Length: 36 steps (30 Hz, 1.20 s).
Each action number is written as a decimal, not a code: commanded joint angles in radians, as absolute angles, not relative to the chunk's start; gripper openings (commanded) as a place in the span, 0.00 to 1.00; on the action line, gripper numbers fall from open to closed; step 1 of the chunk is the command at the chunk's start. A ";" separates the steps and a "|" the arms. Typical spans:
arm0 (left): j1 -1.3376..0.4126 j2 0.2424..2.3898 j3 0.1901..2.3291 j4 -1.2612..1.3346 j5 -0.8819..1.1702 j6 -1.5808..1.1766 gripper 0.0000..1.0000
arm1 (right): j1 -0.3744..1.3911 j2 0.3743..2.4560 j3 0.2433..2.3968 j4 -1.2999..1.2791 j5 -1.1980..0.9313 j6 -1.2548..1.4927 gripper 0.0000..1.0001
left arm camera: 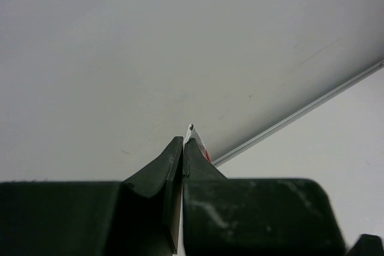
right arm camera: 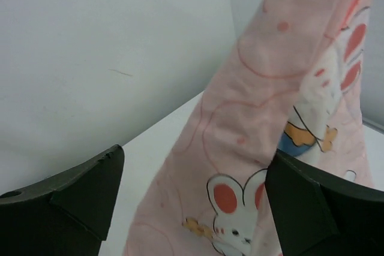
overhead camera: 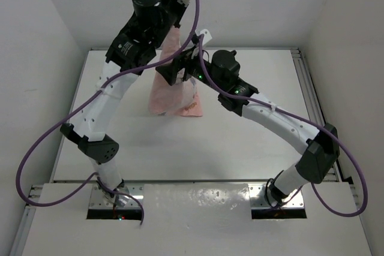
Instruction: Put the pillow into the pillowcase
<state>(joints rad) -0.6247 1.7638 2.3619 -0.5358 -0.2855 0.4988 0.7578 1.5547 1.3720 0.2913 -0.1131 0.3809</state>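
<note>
The pink bunny-print pillowcase [overhead camera: 175, 91] hangs from high up, and its lower end rests bunched on the table. My left gripper [left arm camera: 183, 142] is shut on its top edge; a scrap of white and red fabric pokes out past the fingertips. In the top view the left gripper [overhead camera: 173, 28] is lifted well above the table. My right gripper [overhead camera: 182, 71] stands open at the hanging cloth, about halfway down. In the right wrist view the pillowcase [right arm camera: 258, 142] hangs between the spread fingers [right arm camera: 84, 202] of the right gripper [right arm camera: 192, 208]. The pillow is not in view.
The white table [overhead camera: 240, 142] is walled on the left, back and right. A metal rail [overhead camera: 303, 82] runs along its right edge. Purple cables [overhead camera: 36, 166] loop off both arms. The arm bases [overhead camera: 114, 199] sit at the near edge.
</note>
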 commanded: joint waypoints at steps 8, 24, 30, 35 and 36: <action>-0.689 1.764 2.427 -0.483 -0.282 0.456 0.00 | 0.687 1.629 1.488 0.235 -0.046 0.465 0.85; -0.562 1.750 2.401 -0.389 -0.477 0.460 0.99 | 0.662 1.727 1.899 0.084 -0.498 0.477 0.00; -0.361 1.657 2.347 -0.486 -0.459 0.353 1.00 | 0.625 1.776 1.959 0.222 -0.629 0.638 0.00; -0.206 1.537 2.091 -0.654 -0.156 0.348 1.00 | 0.534 1.766 1.960 0.264 -0.715 0.767 0.00; -0.189 1.498 1.957 -0.675 -0.011 0.371 1.00 | 0.514 1.750 1.942 0.294 -0.753 0.834 0.00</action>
<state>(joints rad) -0.2161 1.5864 2.1334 -0.5480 -0.3004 0.3767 0.5739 1.8095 1.8931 0.0750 -0.6331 0.6716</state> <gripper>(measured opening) 0.996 0.002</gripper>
